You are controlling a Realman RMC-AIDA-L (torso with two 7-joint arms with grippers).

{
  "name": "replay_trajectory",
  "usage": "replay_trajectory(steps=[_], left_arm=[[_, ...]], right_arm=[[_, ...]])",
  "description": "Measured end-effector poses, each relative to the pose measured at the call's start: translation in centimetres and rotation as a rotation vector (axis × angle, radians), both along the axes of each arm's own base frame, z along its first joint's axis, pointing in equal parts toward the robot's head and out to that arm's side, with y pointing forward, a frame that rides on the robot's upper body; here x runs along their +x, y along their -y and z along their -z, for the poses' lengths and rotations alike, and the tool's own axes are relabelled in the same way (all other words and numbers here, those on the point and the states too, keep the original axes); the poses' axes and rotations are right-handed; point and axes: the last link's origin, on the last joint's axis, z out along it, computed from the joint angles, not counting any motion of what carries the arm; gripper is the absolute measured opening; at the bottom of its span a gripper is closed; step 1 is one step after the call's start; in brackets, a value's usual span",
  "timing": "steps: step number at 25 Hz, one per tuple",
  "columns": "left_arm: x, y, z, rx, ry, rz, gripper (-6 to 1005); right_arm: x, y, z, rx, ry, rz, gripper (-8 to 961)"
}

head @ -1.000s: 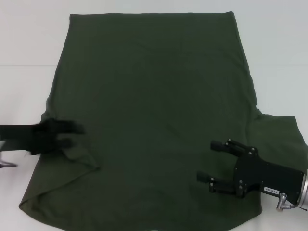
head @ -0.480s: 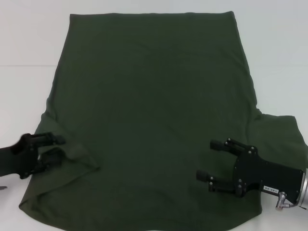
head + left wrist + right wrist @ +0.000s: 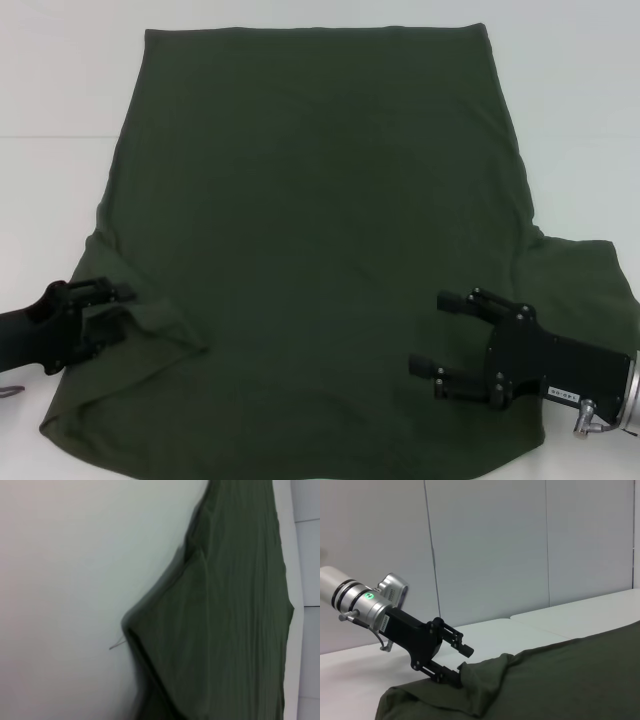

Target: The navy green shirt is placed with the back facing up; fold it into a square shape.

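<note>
Your white tabletop (image 3: 60,80) carried everything, and the navy green shirt (image 3: 320,220) lay spread flat across most of it, plain side up, its straight hem at the far edge and its sleeves toward you. The right sleeve stuck out flat at the near right. The left sleeve was bunched into a raised fold near the left edge of the cloth, and the right wrist view showed that hump of fabric standing up off the surface.

Your right claw (image 3: 432,333) hovered over the near right part of the shirt, just inside the right sleeve, fingers spread apart with nothing between them.

Your left claw (image 3: 108,310) sat at the shirt's left edge, right at that bunched sleeve. From the right wrist view its two fingers were parted, the lower one touching the lifted fabric (image 3: 485,680); I couldn't tell whether any cloth was actually pinched.
</note>
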Motion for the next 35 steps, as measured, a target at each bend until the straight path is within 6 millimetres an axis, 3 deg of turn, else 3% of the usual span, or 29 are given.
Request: replay_trajectory(steps=[15,20,35], left_arm=[[-0.4,-0.9,0.0,0.023,-0.047,-0.021,598],[-0.6,-1.0,-0.5,0.027,-0.066,-0.022,429],[-0.4,-1.6,-0.6,0.037,-0.099,0.007,81]], right_arm=[[0.0,-0.1,0.0,0.001,0.003,0.0,931],[0.0,-0.1,0.0,0.001,0.003,0.001,931],[0.0,-0.1,0.0,0.002,0.003,0.0,931]])
